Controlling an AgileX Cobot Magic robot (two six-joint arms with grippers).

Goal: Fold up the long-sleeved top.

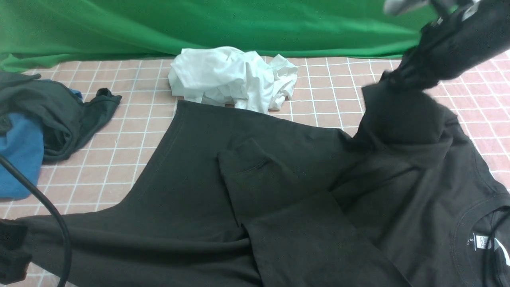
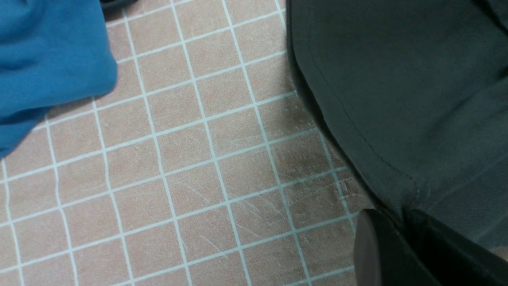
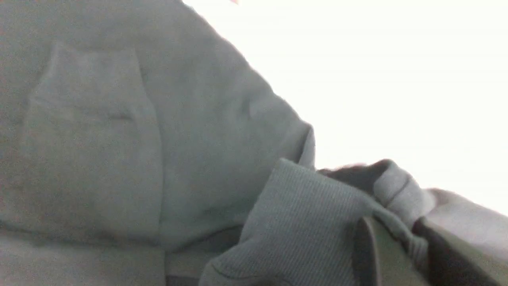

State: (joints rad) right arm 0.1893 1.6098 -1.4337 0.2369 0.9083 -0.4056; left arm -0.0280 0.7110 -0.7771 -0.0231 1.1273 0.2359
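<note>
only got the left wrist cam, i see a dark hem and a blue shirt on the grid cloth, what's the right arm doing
Observer: The right gripper is shut on a ribbed cuff of the long-sleeved top and holds that sleeve raised above the table at the far right.
Operator: ok, anything out of my frame i should know about
Observer: A crumpled white garment lies at the far side in front of the green backdrop, right next to the top's far edge.
</note>
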